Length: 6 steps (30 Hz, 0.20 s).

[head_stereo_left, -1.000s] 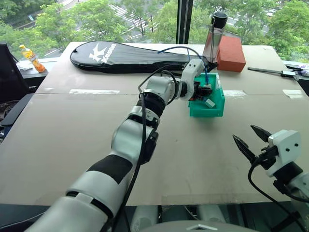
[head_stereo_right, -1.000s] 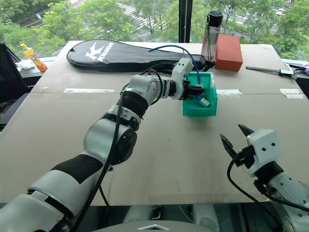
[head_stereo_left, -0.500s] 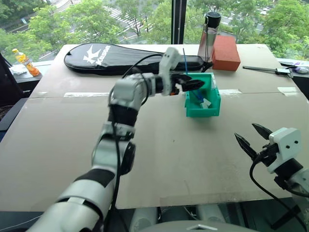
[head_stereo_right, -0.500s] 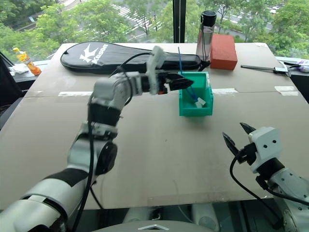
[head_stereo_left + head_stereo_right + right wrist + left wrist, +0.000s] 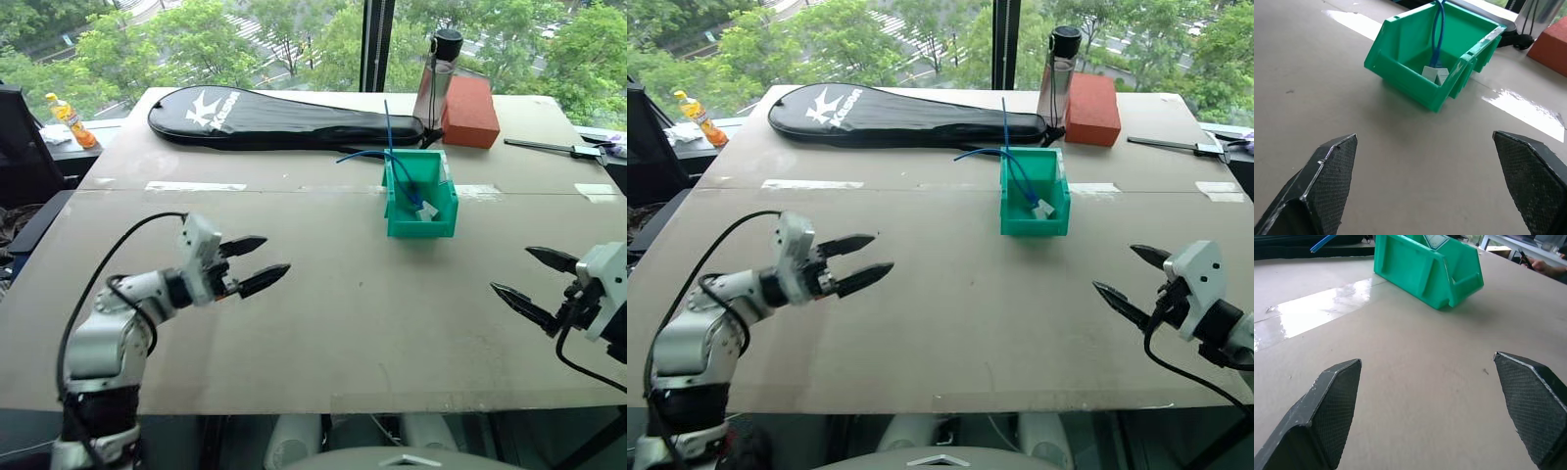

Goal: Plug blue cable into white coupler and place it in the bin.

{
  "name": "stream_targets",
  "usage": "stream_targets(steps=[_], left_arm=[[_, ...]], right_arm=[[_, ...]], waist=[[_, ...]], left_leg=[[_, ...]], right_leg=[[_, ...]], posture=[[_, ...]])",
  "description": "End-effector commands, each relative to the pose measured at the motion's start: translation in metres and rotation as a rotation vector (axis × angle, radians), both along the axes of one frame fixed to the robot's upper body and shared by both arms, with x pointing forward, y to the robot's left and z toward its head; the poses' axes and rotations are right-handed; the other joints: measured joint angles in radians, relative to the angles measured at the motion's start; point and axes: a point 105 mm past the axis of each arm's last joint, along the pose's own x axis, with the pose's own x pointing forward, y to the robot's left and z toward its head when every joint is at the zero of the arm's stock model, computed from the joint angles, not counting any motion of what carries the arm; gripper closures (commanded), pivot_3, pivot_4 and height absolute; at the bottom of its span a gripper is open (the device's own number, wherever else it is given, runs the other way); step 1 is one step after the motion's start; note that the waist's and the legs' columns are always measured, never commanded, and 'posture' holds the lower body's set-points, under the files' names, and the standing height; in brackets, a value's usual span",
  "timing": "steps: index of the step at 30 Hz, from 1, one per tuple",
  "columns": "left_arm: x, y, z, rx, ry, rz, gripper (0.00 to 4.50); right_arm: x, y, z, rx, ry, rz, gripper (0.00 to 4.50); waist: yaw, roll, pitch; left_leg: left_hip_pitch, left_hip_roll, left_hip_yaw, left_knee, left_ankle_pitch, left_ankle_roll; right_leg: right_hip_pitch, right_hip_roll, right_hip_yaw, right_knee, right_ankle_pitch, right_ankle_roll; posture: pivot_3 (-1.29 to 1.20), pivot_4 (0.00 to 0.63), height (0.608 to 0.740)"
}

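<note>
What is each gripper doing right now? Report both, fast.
Left gripper: open, holding nothing.
Right gripper: open, holding nothing.

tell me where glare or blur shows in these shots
Left wrist view: a bright glare strip on the table beside the bin, whose far end looks soft. Right wrist view: a glare patch past the bin, and the brick is blurred. Head views: even daylight, only faint shadows.

Beige table (image 5: 323, 323) before window (image 5: 294, 39) onto trees
</note>
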Motion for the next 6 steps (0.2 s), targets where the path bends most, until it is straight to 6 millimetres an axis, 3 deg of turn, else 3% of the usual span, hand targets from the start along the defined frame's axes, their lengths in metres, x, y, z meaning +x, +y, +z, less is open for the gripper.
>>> stream_targets(steps=[1,6], left_arm=[[-0.009,0.012,0.000,0.090,-0.044,0.036,0.00],[-0.018,0.021,-0.010,0.074,-0.015,0.080,0.00]], right_arm=[[-0.002,-0.017,0.016,-0.048,-0.059,-0.024,0.04],[-0.006,-0.029,0.013,-0.058,-0.041,-0.049,0.04]], waist=[[0.000,0.000,0.000],[0.002,0.000,0.000]], left_leg=[[0.000,0.000,0.000,0.000,0.000,0.000],[0.000,0.000,0.000,0.000,0.000,0.000]], right_leg=[[0.000,0.000,0.000,0.000,0.000,0.000],[0.000,0.000,-0.001,0.000,0.000,0.000]], posture=[[0.00,0.150,0.740],[0.00,0.150,0.740]])
